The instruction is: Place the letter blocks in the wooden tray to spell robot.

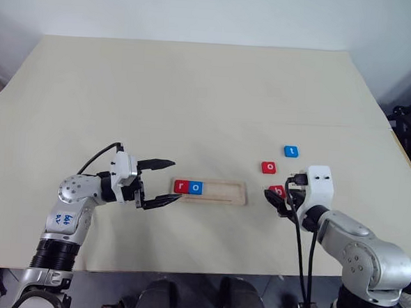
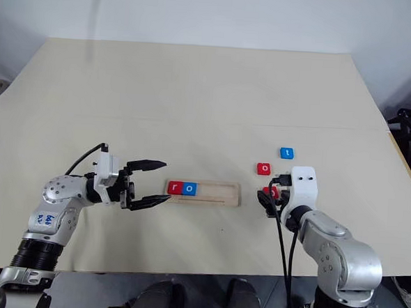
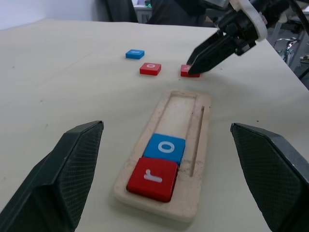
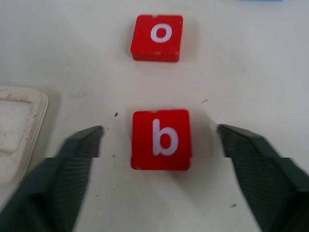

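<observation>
Tray [image 1: 220,192] at frame centre holds red r [image 1: 181,187] and blue o [image 1: 196,187]; b [image 4: 161,139], red o [image 1: 268,167], t [image 1: 291,151] lie centre-right. Left gripper [image 1: 163,182] gapes empty; right gripper [image 4: 159,159] straddles b, jaws apart

A small flat red square tile [image 3: 153,178] at the near end of the long pale wooden tray [image 3: 200,145] reads "r". The blue square tile [image 3: 165,148] touching it in the groove reads "o". Out on the table, one red tile [image 4: 161,139] reads "b", another red tile [image 4: 157,37] reads "o", and a blue tile [image 1: 291,151] reads "t".
</observation>
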Controlling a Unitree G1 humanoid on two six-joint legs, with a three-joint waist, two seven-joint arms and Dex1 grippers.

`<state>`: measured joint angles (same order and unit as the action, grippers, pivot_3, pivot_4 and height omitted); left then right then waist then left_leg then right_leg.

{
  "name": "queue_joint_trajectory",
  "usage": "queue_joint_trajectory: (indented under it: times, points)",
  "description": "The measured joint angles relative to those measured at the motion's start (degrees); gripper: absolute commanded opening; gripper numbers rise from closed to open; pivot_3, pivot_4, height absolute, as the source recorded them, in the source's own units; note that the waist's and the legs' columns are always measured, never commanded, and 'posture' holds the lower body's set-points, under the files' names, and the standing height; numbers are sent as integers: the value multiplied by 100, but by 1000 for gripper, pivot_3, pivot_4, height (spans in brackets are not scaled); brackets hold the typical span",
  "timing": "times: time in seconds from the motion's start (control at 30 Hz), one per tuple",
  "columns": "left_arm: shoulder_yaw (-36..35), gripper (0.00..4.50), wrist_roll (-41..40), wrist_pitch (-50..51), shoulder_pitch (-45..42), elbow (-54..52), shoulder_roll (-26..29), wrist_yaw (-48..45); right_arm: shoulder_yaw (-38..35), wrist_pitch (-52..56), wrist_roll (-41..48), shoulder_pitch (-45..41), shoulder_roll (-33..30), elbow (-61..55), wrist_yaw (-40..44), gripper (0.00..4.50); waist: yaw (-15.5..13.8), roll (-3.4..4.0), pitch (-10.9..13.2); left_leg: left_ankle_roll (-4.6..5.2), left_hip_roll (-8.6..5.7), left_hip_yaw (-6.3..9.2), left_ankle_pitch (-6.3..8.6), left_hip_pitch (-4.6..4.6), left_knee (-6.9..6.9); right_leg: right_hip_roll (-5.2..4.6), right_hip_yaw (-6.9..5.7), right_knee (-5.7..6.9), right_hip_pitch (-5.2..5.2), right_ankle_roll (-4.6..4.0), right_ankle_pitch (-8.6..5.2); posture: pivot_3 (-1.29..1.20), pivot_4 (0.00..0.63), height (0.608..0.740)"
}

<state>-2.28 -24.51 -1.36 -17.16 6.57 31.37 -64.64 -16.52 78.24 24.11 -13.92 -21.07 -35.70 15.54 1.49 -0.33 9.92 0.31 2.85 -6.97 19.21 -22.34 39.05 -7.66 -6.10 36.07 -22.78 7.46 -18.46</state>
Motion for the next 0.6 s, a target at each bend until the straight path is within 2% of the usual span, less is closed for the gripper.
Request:
queue_joint_trajectory:
  times: [0.13,0.2,0.33,0.43,0.6]
  points:
    - [-60,4500,0,1,98,-158,39,86,39,-1175,373,233,-1625,552,1746,4442,-21,2,2,8,-3,2,4,1,1,-2,-2,-13,10,4,2,0,150,740]
    - [-106,4500,-1,1,133,-180,54,93,62,-1876,407,387,-2048,862,2500,4442,-17,1,2,8,-2,2,4,6,0,0,-3,-13,16,4,2,0,150,740]
    - [-129,4500,-1,1,231,-351,129,74,494,-4580,-7,540,-2885,2377,4587,4442,-10,-5,6,8,-3,-3,4,14,2,0,-1,-13,22,6,3,0,150,740]
    - [-164,4500,-4,-1,264,-417,159,72,953,-6285,-439,195,-3134,3602,5702,4442,6,-6,6,6,-1,-10,3,21,7,0,-1,-10,26,6,3,0,150,740]
    - [-214,4500,-8,14,446,-655,206,100,1664,-7785,-1082,-1059,-2992,5545,6488,4442,24,-2,8,3,4,-11,1,26,12,1,0,-6,26,6,3,0,150,740]
